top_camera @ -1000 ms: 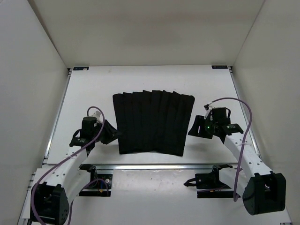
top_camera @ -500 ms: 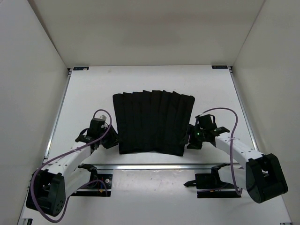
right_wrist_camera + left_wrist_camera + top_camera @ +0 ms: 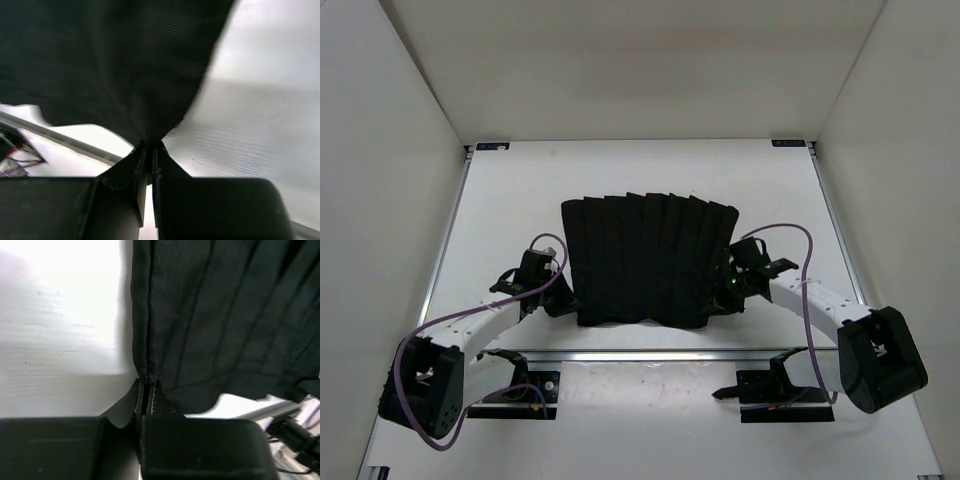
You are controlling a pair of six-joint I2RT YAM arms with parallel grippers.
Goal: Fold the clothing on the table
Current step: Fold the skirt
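The clothing [image 3: 645, 260], black and pleated, lies flat in the middle of the white table [image 3: 640, 170]. My left gripper [image 3: 568, 298] is at its near left corner, shut on the hem; the wrist view shows the seamed edge of the clothing [image 3: 200, 315] pinched at my left gripper's [image 3: 148, 385] tips. My right gripper [image 3: 717, 297] is at the near right corner, shut on the fabric. In its wrist view the clothing [image 3: 110, 65] bunches into my right gripper [image 3: 149, 146].
The silver rail [image 3: 650, 353] of the table's near edge runs just below the clothing's hem. White walls stand on three sides. The arm bases and their purple cables [image 3: 450, 330] sit at the near edge.
Both arms moved inward to the clothing's near corners. Both grippers, open before, have shut on the fabric.
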